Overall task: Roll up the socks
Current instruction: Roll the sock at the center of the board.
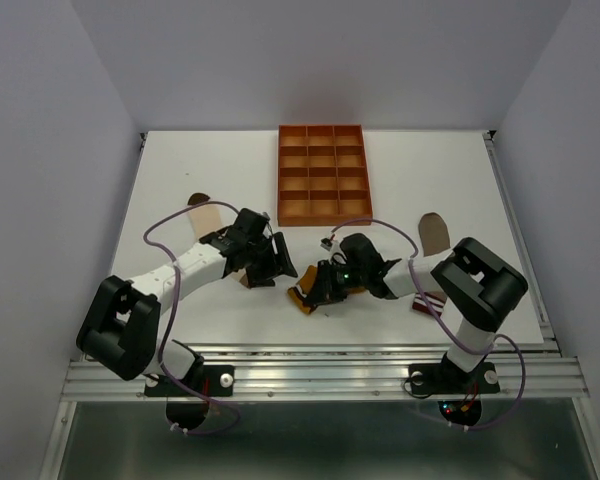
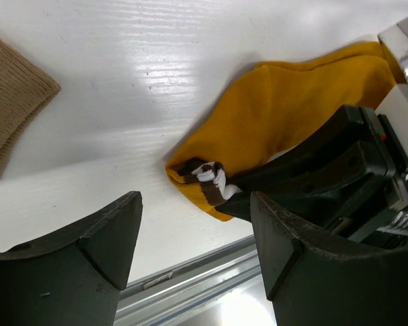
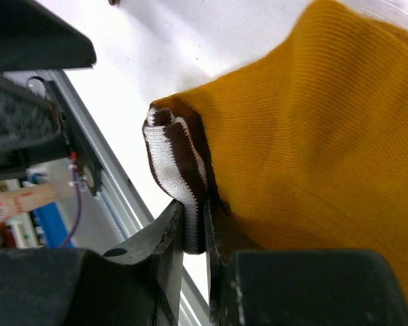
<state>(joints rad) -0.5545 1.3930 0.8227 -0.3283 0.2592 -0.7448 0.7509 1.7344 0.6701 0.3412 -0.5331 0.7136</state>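
A mustard-yellow sock lies near the table's front edge. Its brown-and-white striped cuff is folded over. My right gripper is shut on that cuff, one finger on each side. My left gripper hangs just left of the sock, open and holding nothing, with the cuff just beyond its fingertips. A tan sock lies at the left and a taupe-brown sock at the right. The ribbed end of a beige sock shows in the left wrist view.
An orange gridded tray stands at the back centre. The metal rail runs along the near edge, close to the mustard sock. A striped piece of fabric lies beside the right arm.
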